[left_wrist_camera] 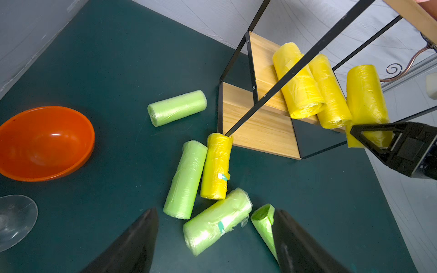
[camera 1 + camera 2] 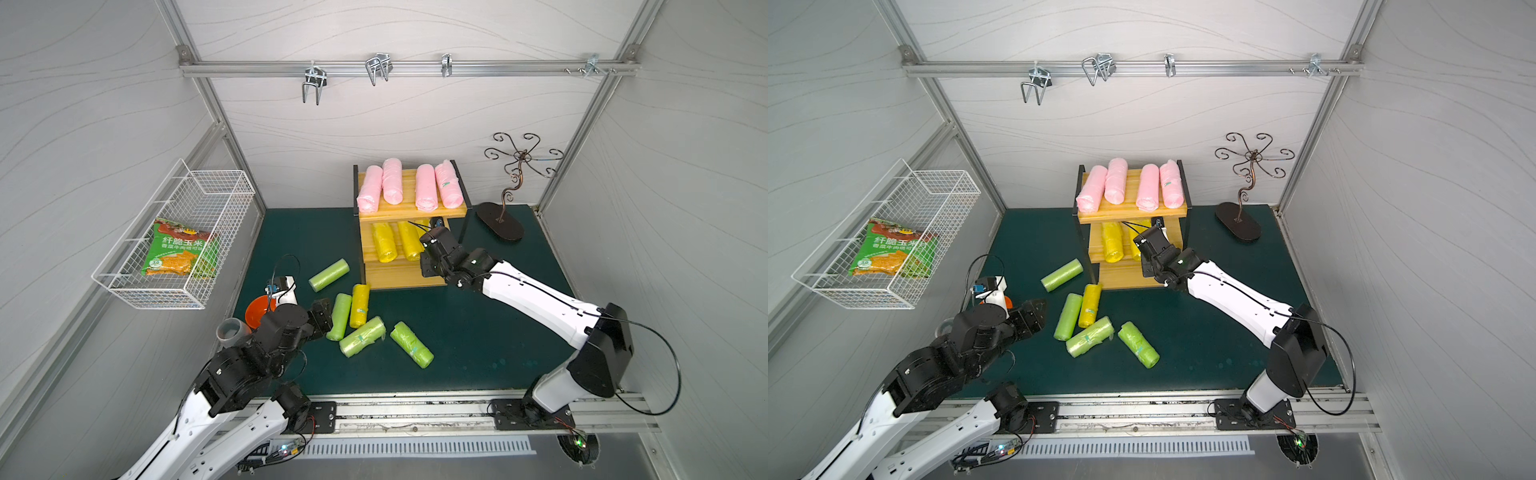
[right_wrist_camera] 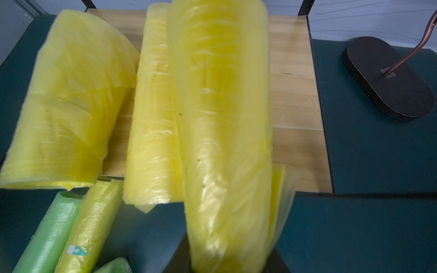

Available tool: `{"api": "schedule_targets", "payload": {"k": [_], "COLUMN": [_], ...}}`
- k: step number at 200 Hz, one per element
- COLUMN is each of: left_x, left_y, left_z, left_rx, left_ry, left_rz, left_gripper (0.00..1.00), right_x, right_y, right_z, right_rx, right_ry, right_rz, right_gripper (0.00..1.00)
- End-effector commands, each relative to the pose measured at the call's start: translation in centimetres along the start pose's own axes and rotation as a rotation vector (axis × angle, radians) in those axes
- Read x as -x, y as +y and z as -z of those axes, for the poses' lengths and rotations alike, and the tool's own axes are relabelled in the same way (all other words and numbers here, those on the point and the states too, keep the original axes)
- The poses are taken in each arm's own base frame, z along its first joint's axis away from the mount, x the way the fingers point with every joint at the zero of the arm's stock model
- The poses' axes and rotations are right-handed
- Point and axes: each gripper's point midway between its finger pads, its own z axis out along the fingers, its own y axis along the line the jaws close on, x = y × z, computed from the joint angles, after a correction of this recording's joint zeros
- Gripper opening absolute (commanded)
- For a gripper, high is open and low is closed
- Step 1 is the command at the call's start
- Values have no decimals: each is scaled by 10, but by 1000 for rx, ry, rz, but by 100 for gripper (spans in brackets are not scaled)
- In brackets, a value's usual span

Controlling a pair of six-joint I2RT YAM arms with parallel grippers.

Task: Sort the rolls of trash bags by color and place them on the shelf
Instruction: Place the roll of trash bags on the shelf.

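Front rail [image 2: 415,409] edges a green mat [image 2: 478,332] (loose rolls [image 2: 362,336]), grey walls [image 2: 83,124] around.

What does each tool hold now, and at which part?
Right tool: crinkly yellow plastic roll, gripped at one end. Left tool: open, holding nothing.

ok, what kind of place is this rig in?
Likely a lab test cell: silver aluminium extrusion frame around grey panel walls, dark green table mat, white wire basket hung as a prop.
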Motion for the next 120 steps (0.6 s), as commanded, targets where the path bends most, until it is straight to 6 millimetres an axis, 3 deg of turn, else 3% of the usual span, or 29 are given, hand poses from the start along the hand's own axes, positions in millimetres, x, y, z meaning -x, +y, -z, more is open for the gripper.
{"api": "schedule_targets", "payload": {"k": [1,30,44,73,120], "left_x": [11,11,11,11,12], "left_y": [-3,-3,-4,-4,-5], "left_z": [3,2,2,2,1], "left_rx": [-17,-14,-14,-12,-12], "left_ry": [-47,-48,-46,-47,-45], "left_rz": [20,17,15,12,11], "left_gripper": [81,81,81,81,81], "right_x": [29,27,26,27,35], "right_y": [0,0,-2,-4,-8], "right_z": [0,-3,-2,2,18], "right_rx": [-9,2,4,7,26], "right_ry": [-120,-143,-154,-181,-244], "right_rz": [-57,-78,-92,-103,-119], "right_gripper": [3,15,27,40,44]}}
